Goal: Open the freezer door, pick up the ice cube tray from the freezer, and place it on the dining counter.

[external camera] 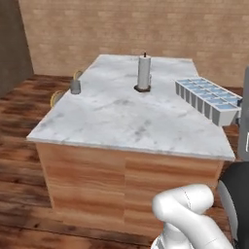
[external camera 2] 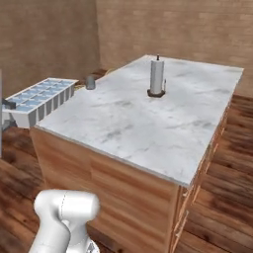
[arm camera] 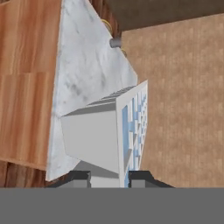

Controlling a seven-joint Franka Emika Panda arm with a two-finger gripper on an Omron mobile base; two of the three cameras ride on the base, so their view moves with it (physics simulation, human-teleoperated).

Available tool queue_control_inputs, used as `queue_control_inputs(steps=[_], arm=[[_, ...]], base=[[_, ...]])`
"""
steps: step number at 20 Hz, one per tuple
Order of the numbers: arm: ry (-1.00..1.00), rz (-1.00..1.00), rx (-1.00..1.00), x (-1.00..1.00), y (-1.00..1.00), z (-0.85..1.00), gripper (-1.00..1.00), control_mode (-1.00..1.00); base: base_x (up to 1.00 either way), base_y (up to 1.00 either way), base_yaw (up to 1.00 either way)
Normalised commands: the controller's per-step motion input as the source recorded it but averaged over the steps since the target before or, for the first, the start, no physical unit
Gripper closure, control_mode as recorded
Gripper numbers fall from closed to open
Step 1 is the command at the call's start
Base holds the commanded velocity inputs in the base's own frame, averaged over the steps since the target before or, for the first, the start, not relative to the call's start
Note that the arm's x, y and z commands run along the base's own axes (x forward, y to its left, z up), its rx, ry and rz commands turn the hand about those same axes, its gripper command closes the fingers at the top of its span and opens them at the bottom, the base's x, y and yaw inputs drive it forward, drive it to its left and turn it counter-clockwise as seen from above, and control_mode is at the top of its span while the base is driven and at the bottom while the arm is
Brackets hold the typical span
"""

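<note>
The two-finger gripper [arm camera: 109,177] is clamped on the near end of the small rectangular white ice cube tray [arm camera: 114,131] with its two rows of pale blue cells; in the hand view the dark finger tips [arm camera: 78,177] stand either side of the tray's short end wall, and the view is rolled so the tray appears on its side. In the left base view the ice cube tray [external camera: 208,99] is carried level in the air, hanging over the right-hand edge of the large white-grey marble dining counter [external camera: 121,121] on its wooden base, and it appears to be above the top rather than resting on it, though contact cannot be ruled out. In the right base view the tray [external camera 2: 42,99] sits just off the counter's left corner. Judging by this, the fetching part seems done and only the setting down and release on the marble are left. On the counter there is one tall grey cylindrical holder [external camera: 144,73] on a dark round base, near the middle, and one small grey cup-like object [external camera: 75,86] at the far left edge; two yellow stool seats [external camera: 57,97] peep out beyond that edge. There is one tray and one counter.
</note>
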Motion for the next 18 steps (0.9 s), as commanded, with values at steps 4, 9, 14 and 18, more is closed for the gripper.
queue_control_inputs(steps=[4, 9, 14, 18], arm=[[0.0, 0.0, 0.0, 0.0, 0.0, 0.0, 1.0, 1.0], [0.0, 0.0, 0.0, 0.0, 0.0, 0.0, 1.0, 1.0], [0.0, 0.0, 0.0, 0.0, 0.0, 0.0, 1.0, 1.0], [0.0, 0.0, 0.0, 0.0, 0.0, 0.0, 1.0, 1.0]], base=[[0.11, 1.0, -0.59], [0.09, 1.0, -0.57], [0.36, 1.0, -0.35], [0.41, 1.0, -0.04]])
